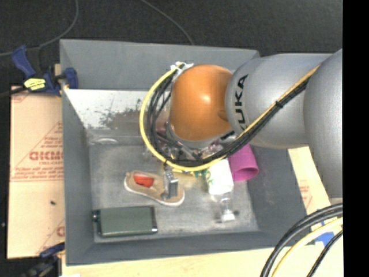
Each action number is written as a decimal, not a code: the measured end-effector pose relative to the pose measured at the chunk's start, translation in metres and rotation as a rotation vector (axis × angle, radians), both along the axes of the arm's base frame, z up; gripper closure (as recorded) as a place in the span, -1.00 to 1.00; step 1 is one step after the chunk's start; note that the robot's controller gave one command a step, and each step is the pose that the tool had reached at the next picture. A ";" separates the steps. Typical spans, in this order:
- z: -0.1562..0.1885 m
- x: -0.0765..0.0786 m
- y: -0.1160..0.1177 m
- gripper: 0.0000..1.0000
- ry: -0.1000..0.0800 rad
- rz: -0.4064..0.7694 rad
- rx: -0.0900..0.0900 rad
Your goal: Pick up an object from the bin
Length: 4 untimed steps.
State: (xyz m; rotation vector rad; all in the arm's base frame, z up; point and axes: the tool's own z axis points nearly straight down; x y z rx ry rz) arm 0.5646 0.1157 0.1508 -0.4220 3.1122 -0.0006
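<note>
The tool (pixel 171 184) is down at the right end of a beige oval dish (pixel 154 190), its spread impossible to tell.

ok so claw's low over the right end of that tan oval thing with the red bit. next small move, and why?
Probably nudge the claw a little left, toward the middle of the tan oval piece. It sits at that piece's right end, close to the white bottle, so a grasp there looks off-centre and might bump the bottle.
</note>
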 end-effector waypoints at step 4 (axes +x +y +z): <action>-0.031 -0.016 -0.007 1.00 0.004 -0.174 0.002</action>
